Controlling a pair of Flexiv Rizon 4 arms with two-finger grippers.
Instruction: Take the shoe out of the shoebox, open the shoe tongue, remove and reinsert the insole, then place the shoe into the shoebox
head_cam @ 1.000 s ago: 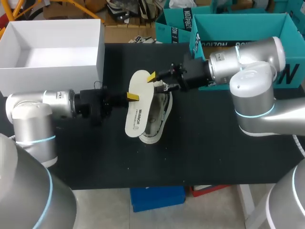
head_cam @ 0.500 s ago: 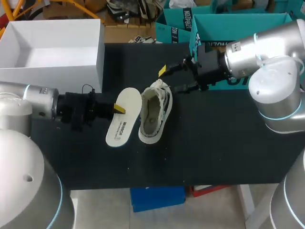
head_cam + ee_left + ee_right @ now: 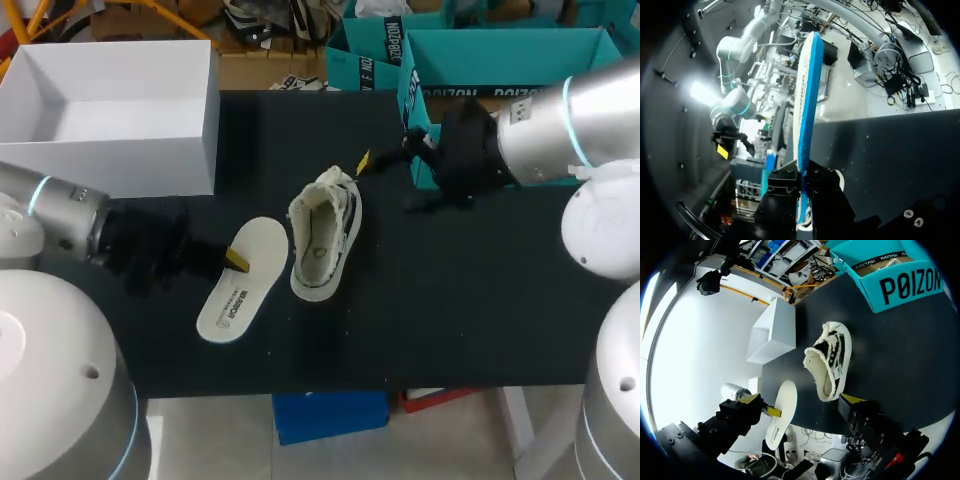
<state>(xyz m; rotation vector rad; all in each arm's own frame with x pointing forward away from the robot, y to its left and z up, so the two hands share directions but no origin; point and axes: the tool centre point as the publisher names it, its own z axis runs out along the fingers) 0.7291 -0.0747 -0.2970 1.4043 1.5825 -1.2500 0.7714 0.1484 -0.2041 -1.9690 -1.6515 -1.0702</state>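
Black desk (image 3: 450,300), shoe (image 3: 322,235) at its middle, white shoebox (image 3: 110,165) far left.
Left jaws pinch the insole (image 3: 235,295), just left of the shoe; right jaws spread, just to the shoe's right. Held by one edge, the insole could slip or buckle on reinsertion.

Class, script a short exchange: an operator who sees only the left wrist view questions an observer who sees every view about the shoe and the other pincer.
Operator: I see only the insole, edge-on in my left pincer. Where is the shoe?
Observer: The shoe sits sole down on the table, beside the insole, its opening facing up.
Operator: Is the right pincer on it?
Observer: No; the right pincer is open, clear of the shoe and holding nothing.
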